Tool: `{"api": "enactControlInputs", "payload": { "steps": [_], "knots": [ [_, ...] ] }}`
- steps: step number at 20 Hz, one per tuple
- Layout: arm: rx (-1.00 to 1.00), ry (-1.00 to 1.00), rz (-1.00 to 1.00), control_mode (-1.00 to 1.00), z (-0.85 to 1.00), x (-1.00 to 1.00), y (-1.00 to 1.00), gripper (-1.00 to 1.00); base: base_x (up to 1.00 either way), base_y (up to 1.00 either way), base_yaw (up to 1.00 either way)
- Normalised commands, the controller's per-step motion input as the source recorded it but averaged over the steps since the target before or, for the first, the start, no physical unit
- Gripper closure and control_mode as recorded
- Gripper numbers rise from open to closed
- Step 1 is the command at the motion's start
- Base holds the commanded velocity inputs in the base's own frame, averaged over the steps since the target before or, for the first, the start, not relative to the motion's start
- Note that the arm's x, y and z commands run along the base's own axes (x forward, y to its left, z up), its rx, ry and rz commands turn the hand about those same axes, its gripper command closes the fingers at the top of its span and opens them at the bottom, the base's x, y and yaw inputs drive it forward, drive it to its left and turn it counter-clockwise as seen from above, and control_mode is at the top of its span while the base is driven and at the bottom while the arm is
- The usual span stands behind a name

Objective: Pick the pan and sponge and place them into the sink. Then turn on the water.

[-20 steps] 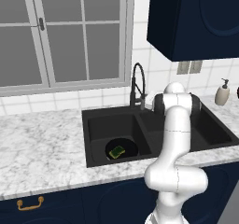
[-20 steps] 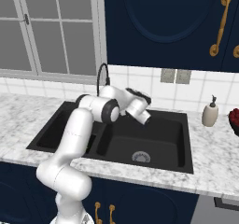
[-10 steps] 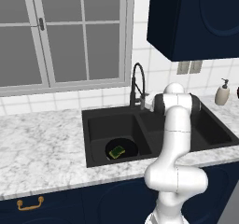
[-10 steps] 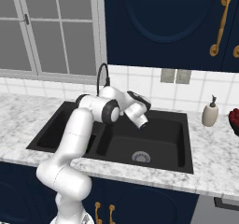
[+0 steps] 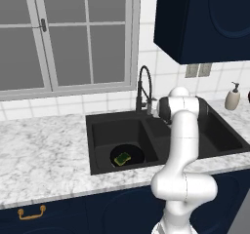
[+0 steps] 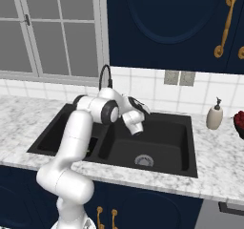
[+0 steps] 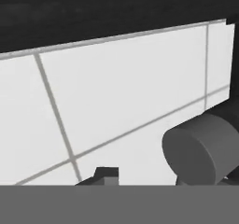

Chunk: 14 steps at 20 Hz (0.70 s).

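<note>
Since earlier, the end effector has been swung toward the faucet; its state cannot be told. One pan and one sponge are seen in the sink.

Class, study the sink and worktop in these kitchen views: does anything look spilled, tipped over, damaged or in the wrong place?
Nothing stands out. The sponge lies on the pan in the sink's left basin, the soap dispenser stands upright on the worktop, and no spill shows. No water runs from the faucet.
</note>
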Motion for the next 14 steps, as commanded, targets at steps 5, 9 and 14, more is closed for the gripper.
{"api": "enactControlInputs", "payload": {
  "steps": [5, 9, 14],
  "knots": [
    [0.28, 0.23, -0.14, -1.0, 0.33, 0.32, -1.0, 1.0, 0.0, 0.0, 0.0],
    [0.32, 0.27, -0.08, -1.0, 0.31, 0.42, -1.0, 1.0, 0.0, 0.0, 0.0],
    [0.36, 0.26, -0.01, -1.0, 0.29, 0.35, -1.0, 1.0, 0.0, 0.0, 0.0]
  ]
}}
